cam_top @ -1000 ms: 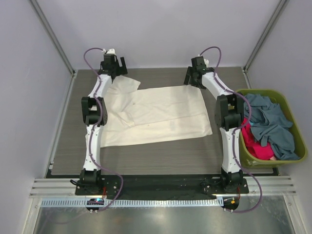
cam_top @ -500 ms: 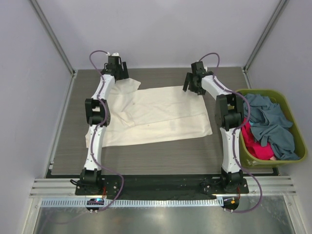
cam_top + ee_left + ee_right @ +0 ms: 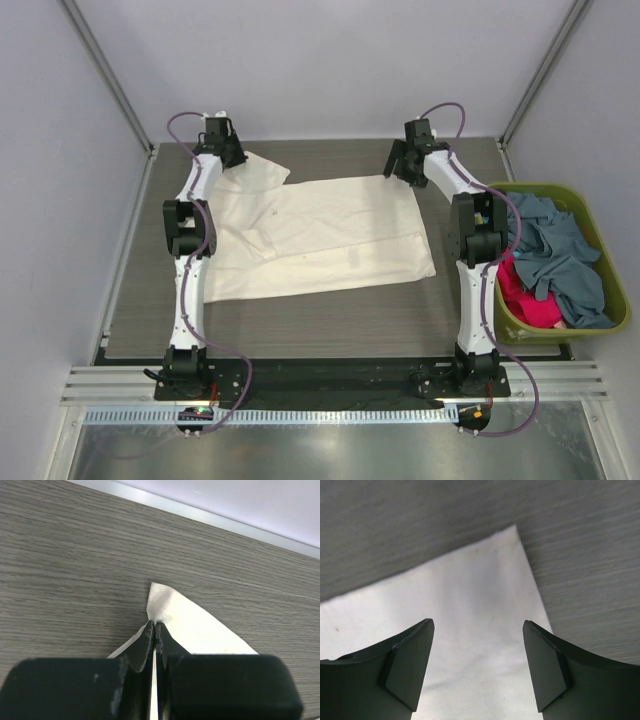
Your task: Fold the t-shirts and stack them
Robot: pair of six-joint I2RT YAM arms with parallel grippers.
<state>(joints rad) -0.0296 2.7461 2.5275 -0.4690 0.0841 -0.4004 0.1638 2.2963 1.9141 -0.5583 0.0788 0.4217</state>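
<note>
From above, the cream t-shirt (image 3: 320,235) lay spread flat across the table (image 3: 300,320), the left gripper (image 3: 232,152) at its far left sleeve and the right gripper (image 3: 402,168) over its far right corner. A grey-blue t-shirt (image 3: 560,245) and a red-pink t-shirt (image 3: 525,300) sat crumpled in the basket (image 3: 545,187). In the left wrist view, the fingers were pinched together on a pointed cream corner. In the right wrist view, the fingers stood wide apart, holding nothing, above the smooth corner.
</note>
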